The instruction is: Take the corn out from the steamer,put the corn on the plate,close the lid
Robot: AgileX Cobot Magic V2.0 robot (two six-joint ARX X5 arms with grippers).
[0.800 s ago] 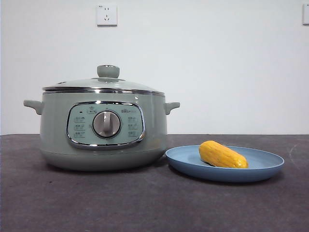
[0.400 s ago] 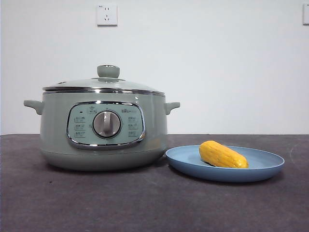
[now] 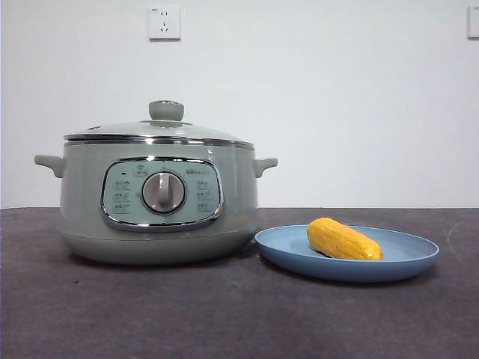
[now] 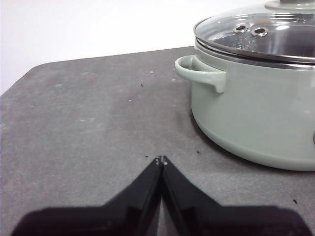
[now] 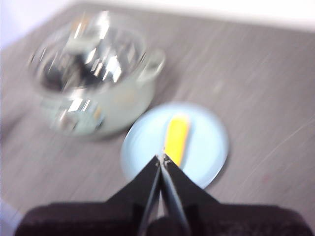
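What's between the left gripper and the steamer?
Only bare dark table: the left wrist view shows it between the left gripper and the steamer.

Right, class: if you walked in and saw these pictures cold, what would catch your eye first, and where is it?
First the big sage-green steamer on the left of the dark table, with the glass lid seated on it. Next the yellow corn, lying on the blue plate just to the steamer's right. Neither gripper holds anything: the left gripper is well short of the steamer, the right gripper high and short of the plate, both with jaws shut.
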